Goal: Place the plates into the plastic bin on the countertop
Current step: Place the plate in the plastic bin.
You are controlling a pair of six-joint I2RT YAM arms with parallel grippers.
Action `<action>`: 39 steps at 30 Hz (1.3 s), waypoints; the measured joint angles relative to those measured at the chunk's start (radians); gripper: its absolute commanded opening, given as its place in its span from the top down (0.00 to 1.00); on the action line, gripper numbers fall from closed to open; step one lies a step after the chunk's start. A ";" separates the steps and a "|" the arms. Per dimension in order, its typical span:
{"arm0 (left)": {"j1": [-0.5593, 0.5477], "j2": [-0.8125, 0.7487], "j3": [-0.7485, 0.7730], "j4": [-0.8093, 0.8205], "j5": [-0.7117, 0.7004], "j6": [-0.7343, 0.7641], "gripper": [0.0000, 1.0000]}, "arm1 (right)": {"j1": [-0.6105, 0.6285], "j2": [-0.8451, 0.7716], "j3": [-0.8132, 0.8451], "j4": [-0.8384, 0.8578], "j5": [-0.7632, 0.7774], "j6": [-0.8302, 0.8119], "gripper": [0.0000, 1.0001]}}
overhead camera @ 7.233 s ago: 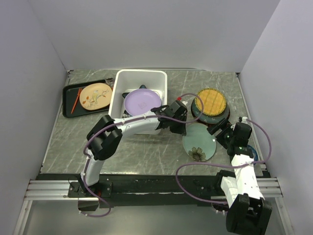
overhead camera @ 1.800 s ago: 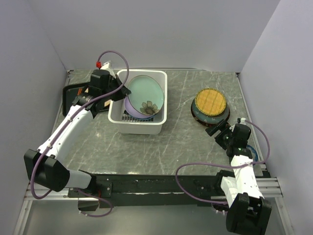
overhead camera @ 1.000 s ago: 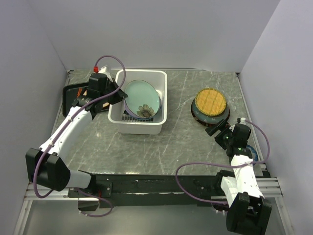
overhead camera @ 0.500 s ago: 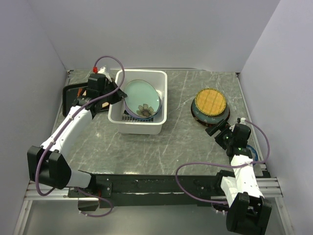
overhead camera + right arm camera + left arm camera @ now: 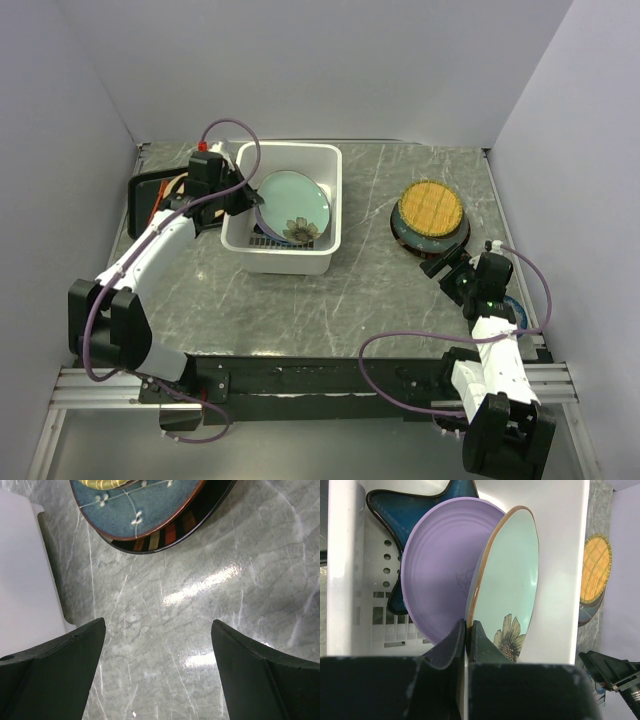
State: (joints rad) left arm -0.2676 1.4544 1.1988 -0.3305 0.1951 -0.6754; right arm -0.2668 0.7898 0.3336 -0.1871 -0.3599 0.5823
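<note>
The left fingers [image 5: 460, 636] were pinched shut on the rim of the pale green plate [image 5: 512, 575]. They held it tilted inside the plastic bin [image 5: 342, 565], over the lavender plate [image 5: 437, 575] and the blue star plate [image 5: 427, 502]. This placing step looked nearly done; the next move probably called for lowering the plate and letting go. The right fingers [image 5: 445, 264] stood wide open and empty over the grey-green marbled worktop [image 5: 370, 290], near the yellow woven plate [image 5: 431, 206]. Plain pale walls closed in three sides.
</note>
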 measured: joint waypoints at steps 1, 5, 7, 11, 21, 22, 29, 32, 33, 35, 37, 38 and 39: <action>0.000 0.003 0.000 0.002 0.001 0.000 0.99 | 0.000 0.000 0.000 0.000 0.000 0.000 0.07; 0.003 0.018 0.000 0.017 0.003 0.000 0.99 | 0.000 0.000 0.000 0.000 0.000 0.000 0.07; 0.006 0.025 0.000 0.021 0.005 0.000 0.99 | 0.000 0.000 0.000 0.000 0.000 0.000 0.07; 0.016 0.034 -0.006 0.031 0.013 -0.001 0.99 | 0.000 0.000 0.000 0.000 0.000 0.000 0.07; 0.043 0.080 -0.028 0.046 0.025 -0.011 0.98 | 0.000 0.000 0.000 0.000 0.000 0.000 0.07; 0.047 0.087 -0.034 0.051 0.026 -0.017 0.98 | 0.000 0.000 0.000 0.000 0.000 0.000 0.07; 0.062 0.129 -0.045 0.065 0.037 -0.026 0.87 | 0.000 -0.001 0.000 0.000 -0.001 0.000 0.07; 0.062 0.129 -0.046 0.067 0.036 -0.025 0.75 | 0.000 -0.001 0.000 0.000 -0.001 0.000 0.07; 0.062 0.130 -0.046 0.067 0.036 -0.024 0.70 | 0.000 -0.001 0.000 0.000 -0.001 0.000 0.07; 0.062 0.130 -0.046 0.066 0.035 -0.021 0.56 | 0.000 -0.001 0.000 0.000 -0.002 0.000 0.07; 0.060 0.130 -0.046 0.072 0.040 -0.022 0.50 | 0.000 -0.002 0.000 0.000 -0.002 0.000 0.07; 0.055 0.130 -0.044 0.080 0.045 -0.022 0.45 | 0.000 -0.002 0.000 0.000 -0.003 0.000 0.07; 0.051 0.130 -0.043 0.084 0.047 -0.021 0.42 | 0.000 -0.002 0.000 0.000 -0.003 0.000 0.07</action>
State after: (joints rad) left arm -0.2169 1.5845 1.1557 -0.2466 0.2420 -0.6968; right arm -0.2668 0.7879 0.3332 -0.1871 -0.3630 0.5827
